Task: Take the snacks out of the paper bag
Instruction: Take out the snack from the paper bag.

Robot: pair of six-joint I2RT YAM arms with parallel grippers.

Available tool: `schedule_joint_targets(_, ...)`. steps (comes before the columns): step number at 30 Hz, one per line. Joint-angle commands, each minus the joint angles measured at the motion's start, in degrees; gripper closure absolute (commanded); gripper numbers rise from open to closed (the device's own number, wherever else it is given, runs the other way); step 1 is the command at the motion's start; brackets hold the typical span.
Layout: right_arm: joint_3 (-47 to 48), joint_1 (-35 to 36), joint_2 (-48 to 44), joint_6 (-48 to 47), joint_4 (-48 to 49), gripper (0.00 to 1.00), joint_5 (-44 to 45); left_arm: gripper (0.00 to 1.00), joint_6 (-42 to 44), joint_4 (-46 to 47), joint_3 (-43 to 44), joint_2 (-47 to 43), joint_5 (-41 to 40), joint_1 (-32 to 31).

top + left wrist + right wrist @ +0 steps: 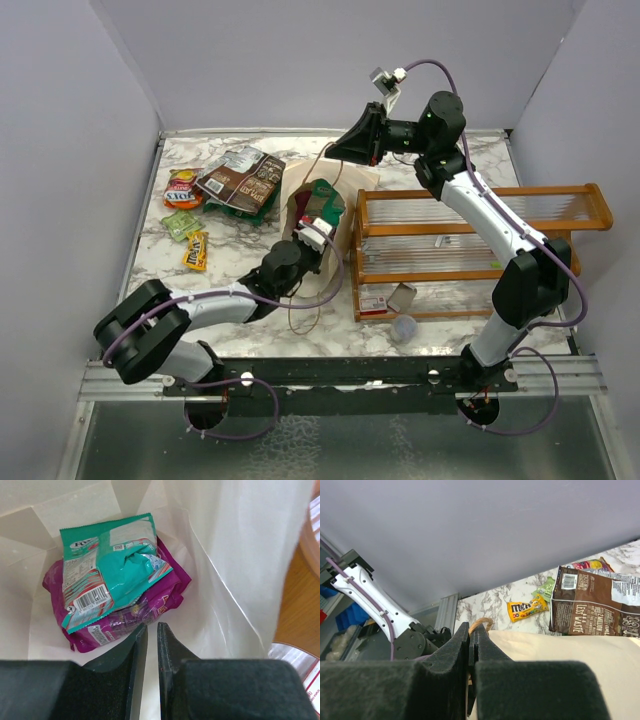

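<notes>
- Has the paper bag [298, 190] lying mid-way across the marble table [445, 325], mouth open toward the arms, just left of the wooden rack [480, 240].
- Holds the left gripper [148, 630] inside the bag's mouth, jaws a narrow slit apart, nothing between them.
- Shows 2 snacks at the bag's bottom: a teal packet [110, 575] lying on top of a purple packet [167, 592].
- Pinches the bag's string handle [482, 621] with the right gripper [471, 628], jaws pressed together on it, above the bag's far end.
- Has 5 more snacks out on the table, left of the bag: a brown packet [243, 182], a dark green packet under it, a red-orange packet [182, 188], a green packet [180, 226], a yellow packet [196, 250].
- Has a red-and-white card [373, 305] in the rack's lowest tier and a grey cap [403, 327] in front of the rack.
</notes>
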Motion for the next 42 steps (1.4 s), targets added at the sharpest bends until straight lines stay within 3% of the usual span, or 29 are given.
schedule_joint_targets(1,0.28,0.28,-1.75,0.22,1.34,0.99,1.63,0.83,-3.72,2.21,3.34,3.59,0.39,-0.14)
schedule_joint_targets(8,0.63,0.29,-2.34,-1.11,-0.38,0.99,1.85,0.84,-8.47,2.08,4.43,6.20,-3.22,1.57)
schedule_joint_targets(17,0.90,0.44,-2.42,-0.81,-0.37,0.99,1.98,0.83,-9.49,-0.14,8.38,9.48,-2.12,5.91)
schedule_joint_targets(19,0.98,0.47,-2.45,-0.82,-0.47,0.99,2.05,0.78,-8.64,-0.99,9.94,10.57,-2.87,6.06)
schedule_joint_targets(23,1.24,0.55,-2.54,-0.89,-0.76,0.99,2.11,0.55,-8.01,-0.96,12.05,12.55,-5.02,6.49)
schedule_joint_targets(27,1.67,0.64,-2.70,-1.35,-1.56,0.99,2.11,0.42,-7.25,-1.30,13.38,13.95,-5.95,6.72)
schedule_joint_targets(35,2.00,0.88,-2.78,-1.51,-1.96,0.99,2.15,0.34,-4.23,1.24,13.19,17.76,-6.53,7.43)
schedule_joint_targets(42,2.05,0.99,-2.72,-1.50,-2.06,0.99,2.24,0.38,-2.07,0.50,16.71,23.59,-6.37,7.52)
